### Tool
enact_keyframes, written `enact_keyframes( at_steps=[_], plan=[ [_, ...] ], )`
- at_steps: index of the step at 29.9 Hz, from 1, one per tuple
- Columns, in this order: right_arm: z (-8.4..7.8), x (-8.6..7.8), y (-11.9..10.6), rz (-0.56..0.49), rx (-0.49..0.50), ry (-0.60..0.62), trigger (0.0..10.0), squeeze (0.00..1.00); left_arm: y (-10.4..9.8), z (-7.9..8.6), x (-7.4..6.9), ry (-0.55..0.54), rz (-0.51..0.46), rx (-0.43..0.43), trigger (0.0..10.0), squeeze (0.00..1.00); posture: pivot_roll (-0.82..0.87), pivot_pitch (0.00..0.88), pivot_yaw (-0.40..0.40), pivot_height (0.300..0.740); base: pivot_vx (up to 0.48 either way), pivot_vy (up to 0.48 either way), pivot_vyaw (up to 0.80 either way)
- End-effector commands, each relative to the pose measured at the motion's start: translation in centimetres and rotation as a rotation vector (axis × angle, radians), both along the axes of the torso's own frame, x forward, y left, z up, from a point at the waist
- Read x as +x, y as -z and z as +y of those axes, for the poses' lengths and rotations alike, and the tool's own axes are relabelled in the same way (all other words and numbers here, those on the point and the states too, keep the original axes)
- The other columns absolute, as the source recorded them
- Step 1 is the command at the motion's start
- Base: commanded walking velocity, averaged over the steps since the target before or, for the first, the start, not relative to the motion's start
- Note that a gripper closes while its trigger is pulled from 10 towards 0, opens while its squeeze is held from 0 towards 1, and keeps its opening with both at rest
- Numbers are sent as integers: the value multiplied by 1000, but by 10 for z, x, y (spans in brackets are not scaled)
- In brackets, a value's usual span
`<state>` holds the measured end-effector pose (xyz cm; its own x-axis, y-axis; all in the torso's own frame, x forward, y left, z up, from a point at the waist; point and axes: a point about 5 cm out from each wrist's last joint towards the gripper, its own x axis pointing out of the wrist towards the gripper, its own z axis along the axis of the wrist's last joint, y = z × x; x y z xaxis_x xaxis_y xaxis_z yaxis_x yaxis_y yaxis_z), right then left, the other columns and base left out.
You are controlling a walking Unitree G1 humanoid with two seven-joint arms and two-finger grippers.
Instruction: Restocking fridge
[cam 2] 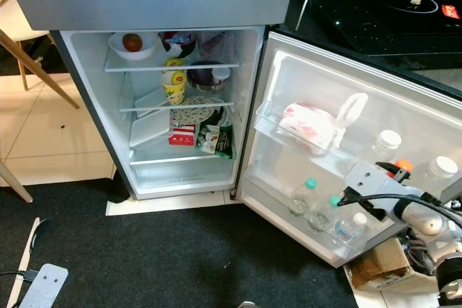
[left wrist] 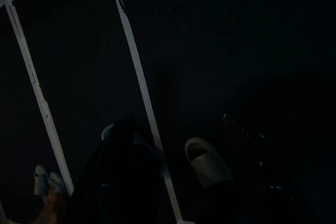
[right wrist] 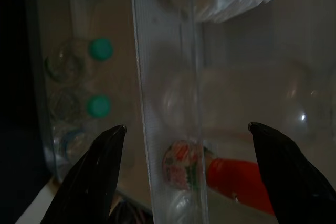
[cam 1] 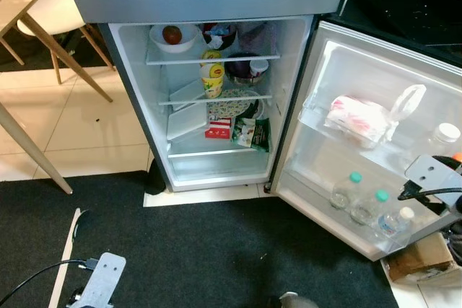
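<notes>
Beside the white fridge door's lower shelf point(cam 2: 289, 232), the right gripper point(right wrist: 186, 174) hovers spread, empty; its clear plastic bottles point(cam 2: 303, 196) look light and slippery, best gripped mid-body.

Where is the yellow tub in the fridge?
The yellow tub stands on the middle shelf, below the white bowl holding a red fruit.

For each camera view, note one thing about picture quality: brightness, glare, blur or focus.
Left eye view: evenly lit, the fridge interior bright and sharp. Right eye view: equally clear, with pale glare on the door shelf. Left wrist view: almost black, pale strips and a slipper barely readable. Right wrist view: dim and soft; the open right claw frames a hazy red bottle behind clear plastic.
</notes>
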<state>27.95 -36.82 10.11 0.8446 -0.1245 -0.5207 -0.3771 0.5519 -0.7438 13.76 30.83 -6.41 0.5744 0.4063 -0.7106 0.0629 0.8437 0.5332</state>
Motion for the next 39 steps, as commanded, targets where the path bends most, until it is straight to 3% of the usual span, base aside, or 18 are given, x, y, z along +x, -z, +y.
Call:
enact_keyframes(
  at_steps=[1,11,23,39],
  plan=[
    [-4,-6,5,46,-9,10,10000,0,2,-2,-5,-6,3,-6,10000,0,27,102,-35,706,0,0,0],
    [0,-10,17,108,8,-8,10000,0,-2,-4,7,12,-30,-8,10000,0,18,102,-26,706,0,0,0],
    [8,-12,26,138,38,-35,10000,0,-3,-6,10,19,-48,-7,10000,0,19,102,-24,706,0,0,0],
    [17,-14,6,143,77,-218,10000,0,1,-14,9,22,-48,-21,10000,0,-4,94,-47,706,0,0,0]
  ],
)
